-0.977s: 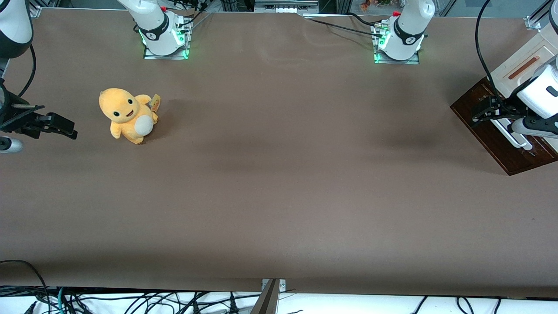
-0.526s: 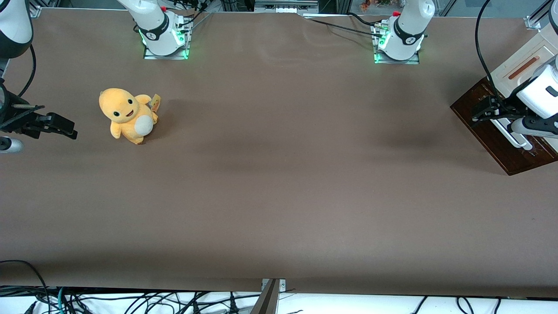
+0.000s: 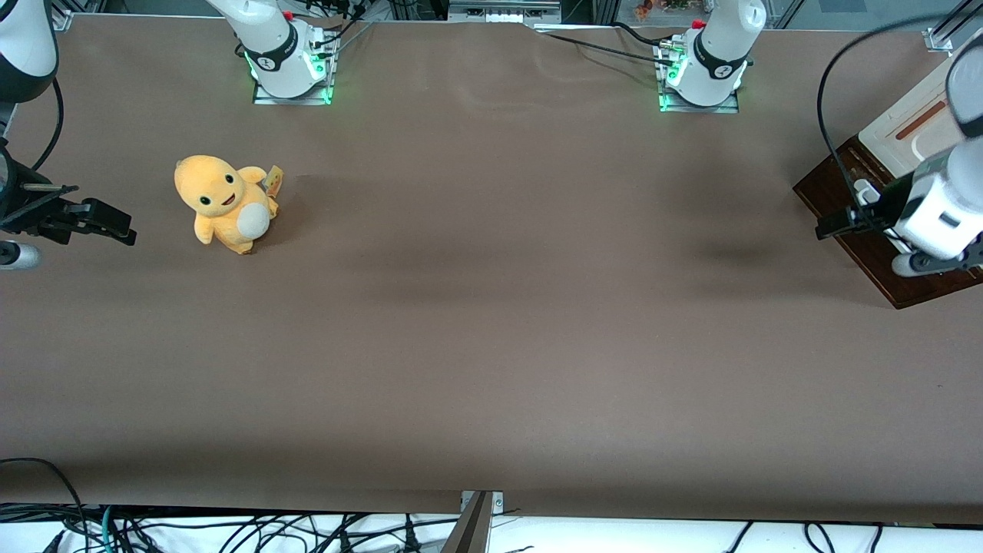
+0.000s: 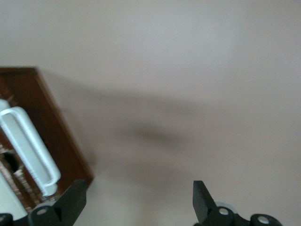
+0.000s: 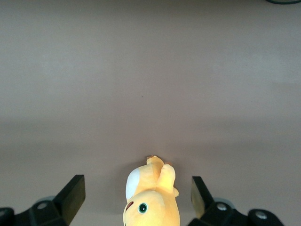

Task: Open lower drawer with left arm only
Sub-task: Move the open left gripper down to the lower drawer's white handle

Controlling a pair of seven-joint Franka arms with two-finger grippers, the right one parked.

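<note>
Brown table covering (image 3: 491, 346) spans the work area, bare across its near portion. At the working arm's end, the left arm's gripper (image 4: 138, 200) hovers just beside the lower drawer (image 3: 883, 253), fingers spread wide, holding nothing, offset from the white bar handle (image 4: 30, 148). Judged step: approach; the drawer appears closed. Next move requires aligning the fingers around the handle. A plush toy (image 3: 224, 203) sits toward the parked arm's end, no obstruction.

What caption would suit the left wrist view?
Open gripper above the brown table, beside the dark drawer front with its white handle.
</note>
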